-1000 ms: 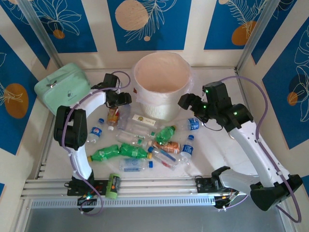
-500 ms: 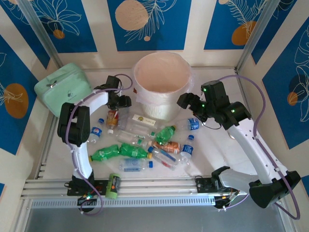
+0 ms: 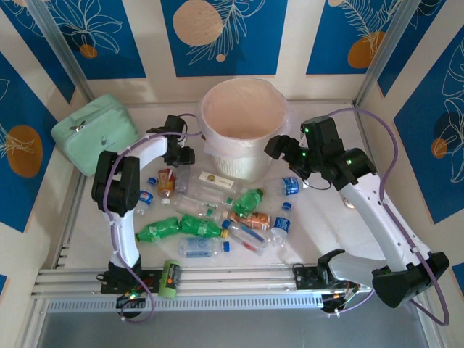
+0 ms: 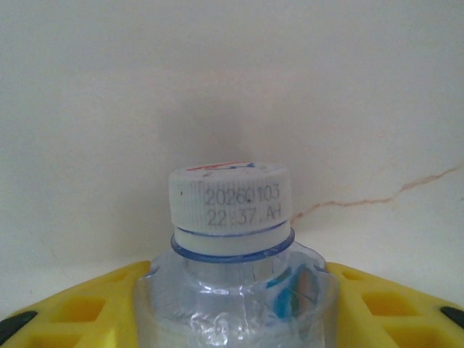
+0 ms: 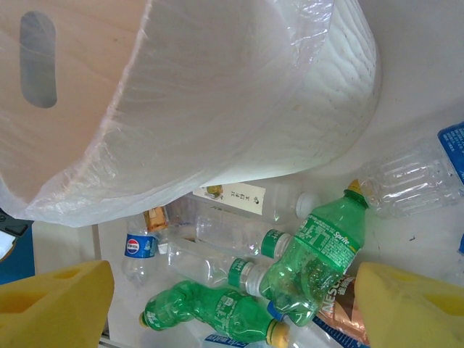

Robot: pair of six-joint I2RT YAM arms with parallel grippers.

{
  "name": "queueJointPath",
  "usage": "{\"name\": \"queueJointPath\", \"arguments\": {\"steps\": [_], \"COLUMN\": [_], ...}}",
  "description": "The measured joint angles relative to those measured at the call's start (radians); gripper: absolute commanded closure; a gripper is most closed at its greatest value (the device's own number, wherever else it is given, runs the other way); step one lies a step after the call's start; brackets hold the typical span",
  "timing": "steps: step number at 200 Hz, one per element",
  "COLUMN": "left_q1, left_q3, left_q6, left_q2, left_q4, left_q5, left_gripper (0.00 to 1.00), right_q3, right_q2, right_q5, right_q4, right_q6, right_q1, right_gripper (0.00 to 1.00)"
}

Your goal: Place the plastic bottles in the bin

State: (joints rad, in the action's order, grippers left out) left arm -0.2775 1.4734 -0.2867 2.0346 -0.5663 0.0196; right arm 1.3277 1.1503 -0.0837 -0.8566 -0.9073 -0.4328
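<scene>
The bin [image 3: 239, 164], a round pale pail with a thin white liner, stands at the back centre and appears again as the bin [image 5: 239, 94] in the right wrist view. My left gripper [image 3: 178, 154] hangs just left of it, closing on a clear bottle [image 4: 232, 283] with a white cap, between the yellow fingers [image 4: 72, 312]. My right gripper [image 3: 280, 149] is open beside the bin's right wall. Below that open gripper [image 5: 232, 275] lie a green Sprite bottle [image 5: 319, 254], another green bottle [image 5: 210, 312] and a Pepsi-labelled bottle [image 5: 136, 250]. Several bottles [image 3: 217, 214] are scattered in front of the bin.
A mint-green zip case [image 3: 94, 130] sits at the back left. A small green and orange cylinder [image 3: 169, 279] rests on the front aluminium rail [image 3: 239, 278]. A bottle with a brown-orange label [image 3: 167, 180] lies just below the left gripper. Patterned walls close in three sides.
The left arm has lowered its gripper toward the table. The right gripper has barely moved beside the bin's right wall.
</scene>
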Motion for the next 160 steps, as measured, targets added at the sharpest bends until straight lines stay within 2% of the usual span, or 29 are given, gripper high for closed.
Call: {"name": "queueJointPath", "arguments": {"steps": [55, 75, 137, 160], "left_q1": [0.0, 0.006, 0.057, 0.082], "left_q3": [0.026, 0.027, 0.05, 0.059], "left_q6": [-0.019, -0.032, -0.096, -0.159], "left_q2": [-0.008, -0.058, -0.42, -0.548], "left_q4": [-0.045, -0.079, -0.147, -0.147], "left_q5": [-0.009, -0.025, -0.03, 0.025], "left_gripper": [0.59, 0.59, 0.59, 0.58], "right_q3": [0.008, 0.02, 0.163, 0.229], "right_q2": [-0.001, -0.005, 0.016, 0.066], "right_q5": [-0.007, -0.006, 0.025, 0.076], "right_q4": [0.004, 0.015, 0.08, 0.109], "right_q6": [0.021, 0.041, 0.13, 0.153], "right_q1": [-0.003, -0.027, -0.206, -0.256], "right_gripper": [0.13, 0.13, 0.13, 0.08]}}
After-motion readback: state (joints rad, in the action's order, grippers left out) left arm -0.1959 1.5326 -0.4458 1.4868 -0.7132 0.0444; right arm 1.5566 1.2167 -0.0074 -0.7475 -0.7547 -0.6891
